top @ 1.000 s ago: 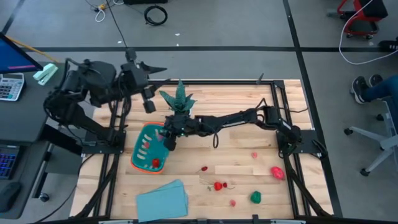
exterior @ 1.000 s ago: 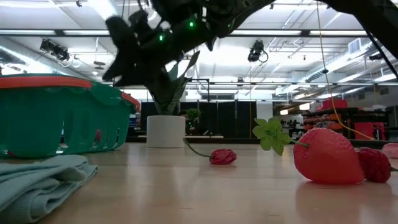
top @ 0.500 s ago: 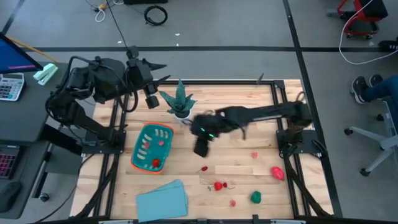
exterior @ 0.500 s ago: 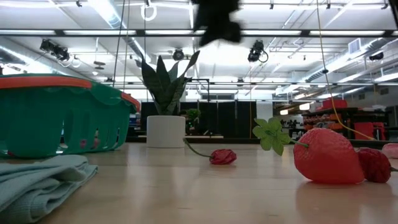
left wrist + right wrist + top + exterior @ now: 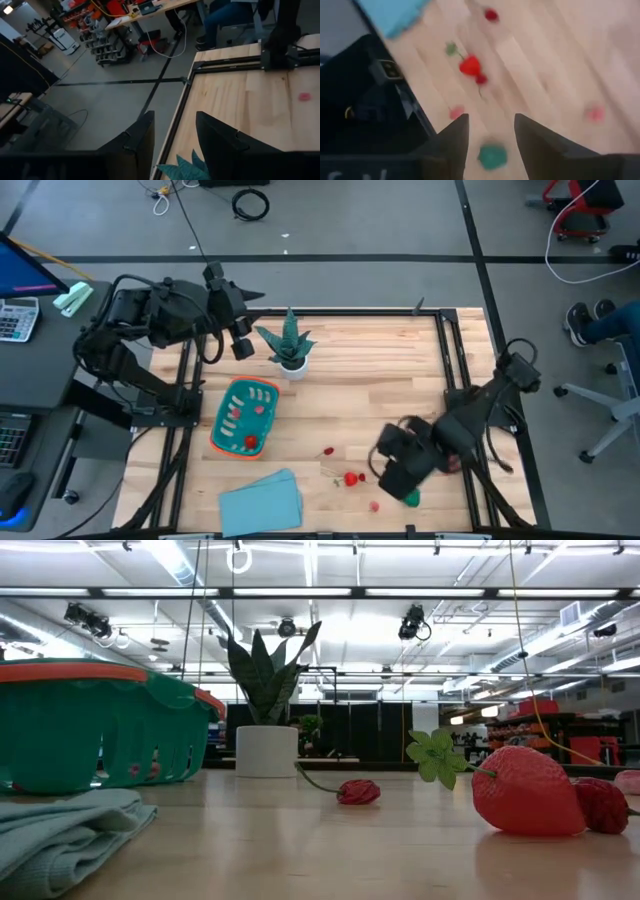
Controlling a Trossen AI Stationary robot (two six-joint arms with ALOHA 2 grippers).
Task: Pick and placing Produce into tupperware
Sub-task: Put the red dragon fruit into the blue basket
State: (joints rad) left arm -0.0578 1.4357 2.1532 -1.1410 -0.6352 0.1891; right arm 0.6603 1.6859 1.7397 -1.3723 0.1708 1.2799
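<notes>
Evenly and brightly lit from overhead; rows of ceiling strip lights glaring white in the low view. Soft, faint shadows on the table. Heavy motion blur across the right wrist view, red strawberry and green piece smeared. Right arm blurred from above. Near cloth out of focus

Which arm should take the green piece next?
Right. Its tool hangs open just over the green piece at the table's front right. The left tool is parked up by the plant, off the back-left corner, far from it.
</notes>
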